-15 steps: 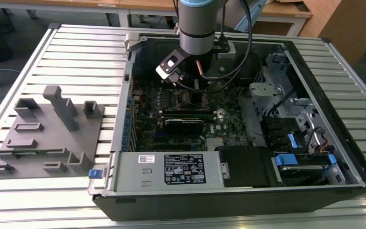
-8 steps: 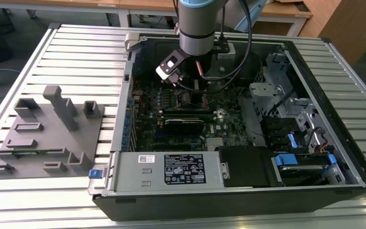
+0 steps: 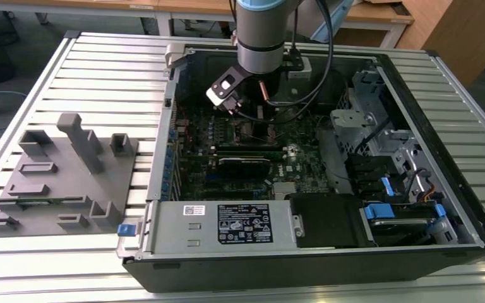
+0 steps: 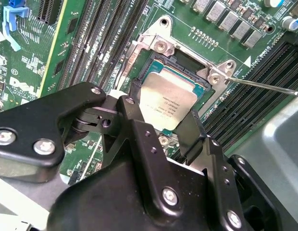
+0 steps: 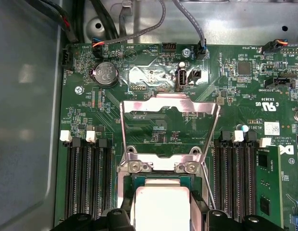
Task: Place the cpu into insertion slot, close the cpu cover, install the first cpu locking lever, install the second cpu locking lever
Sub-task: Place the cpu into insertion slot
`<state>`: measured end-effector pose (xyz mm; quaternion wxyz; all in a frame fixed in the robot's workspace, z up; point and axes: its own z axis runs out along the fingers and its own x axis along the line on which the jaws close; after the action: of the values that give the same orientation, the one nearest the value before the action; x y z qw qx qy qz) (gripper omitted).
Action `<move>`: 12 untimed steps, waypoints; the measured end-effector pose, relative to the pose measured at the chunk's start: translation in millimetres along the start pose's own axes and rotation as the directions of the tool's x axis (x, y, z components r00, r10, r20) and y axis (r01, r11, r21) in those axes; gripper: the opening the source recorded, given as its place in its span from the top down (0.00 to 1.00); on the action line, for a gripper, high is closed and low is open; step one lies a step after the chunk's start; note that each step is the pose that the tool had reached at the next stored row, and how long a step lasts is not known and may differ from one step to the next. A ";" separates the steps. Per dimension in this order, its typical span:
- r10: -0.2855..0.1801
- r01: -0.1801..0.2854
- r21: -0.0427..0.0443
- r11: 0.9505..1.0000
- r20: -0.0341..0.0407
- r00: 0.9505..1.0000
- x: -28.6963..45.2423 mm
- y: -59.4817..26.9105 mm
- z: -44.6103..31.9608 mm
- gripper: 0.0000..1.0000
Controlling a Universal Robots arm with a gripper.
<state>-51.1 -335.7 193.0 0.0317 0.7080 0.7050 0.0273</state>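
Hand (image 4: 162,109) is down inside the case (image 3: 444,88), closed on the cpu (image 4: 170,96). In the second wrist view one black finger (image 4: 134,103) sits against one edge of the chip and its mate sits against the opposite edge. The cpu lies within the outline of the socket (image 4: 185,61). We cannot tell whether it is fully seated or just above the contacts.

Cover (image 5: 170,103) is swung open on its hinge and stands clear of the socket. One lever (image 4: 264,85) is unlatched and angles out over the memory slots (image 4: 245,110).

Materials:
- cpu: flat square with a dull silver-grey matt top, printed
- cover: thin bright sheet metal, a frame round a large square window, reflective
- lever: thin steel rod
- board (image 5: 154,72): green, densely populated
- tabletop (image 3: 99,76): ribbed aluminium

Handling (our judgement):
- cpu: light and rigid. The smooth top is probably slippery, and we take its underside and the socket contacts to be fragile. It is best held level by two opposite edges, as the hand has it, with modest squeeze and no sliding across the socket.
- cover: likely thin and springy
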 end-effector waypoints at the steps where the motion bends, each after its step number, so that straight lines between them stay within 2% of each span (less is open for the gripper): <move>1: 0.000 0.000 0.000 1.000 0.000 1.000 0.0 0.0 0.0 0.46; 12: 0.000 0.000 0.000 1.000 0.000 1.000 0.0 -0.5 -1.0 0.46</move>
<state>-51.7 -335.7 194.0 0.0317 0.7081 0.7049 0.0272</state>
